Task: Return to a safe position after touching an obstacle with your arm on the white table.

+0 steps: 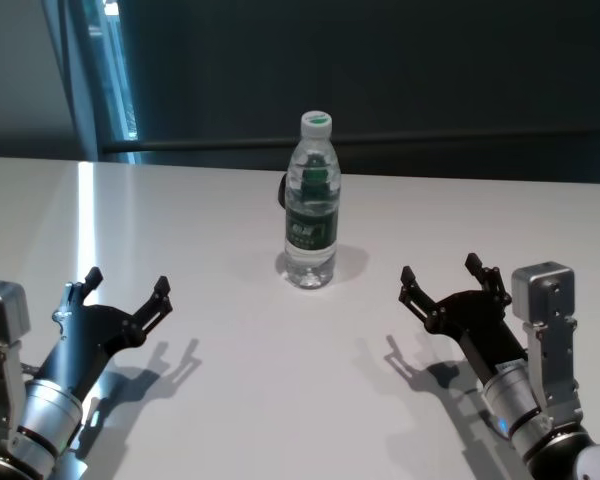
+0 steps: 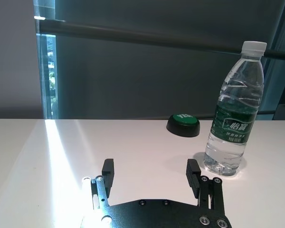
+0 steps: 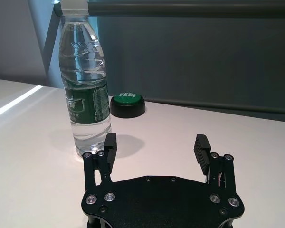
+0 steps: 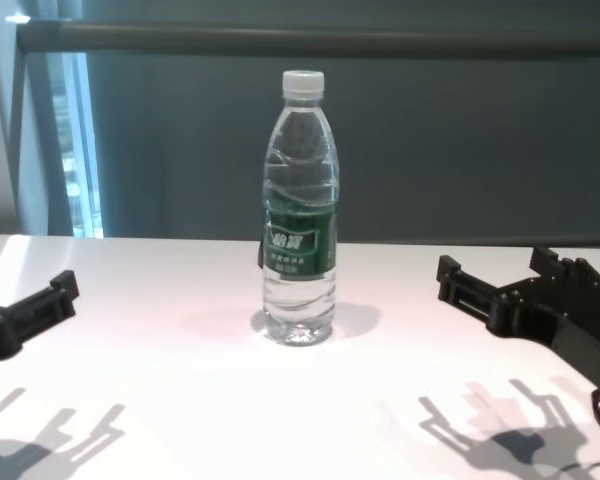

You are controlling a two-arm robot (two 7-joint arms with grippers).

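Bottle (image 1: 311,205) clear, see-through, white cap, dark green label band with white lettering; desk (image 1: 230,400) plain white, smooth, bright pale streak of light down left side; left pincer (image 1: 127,291) matte black, silver-grey metal wrist behind; right pincer (image 1: 446,276) matte black too, light grey block beside it, small silver screws on its plate; round button (image 2: 183,125) behind bottle black-based with green top, white lettering; backdrop dark grey-teal, dark rail across.

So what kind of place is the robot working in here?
Probably an office or lab test area, not a home: a plain white table holding just a water bottle and a green push button, with a dark window blind behind.
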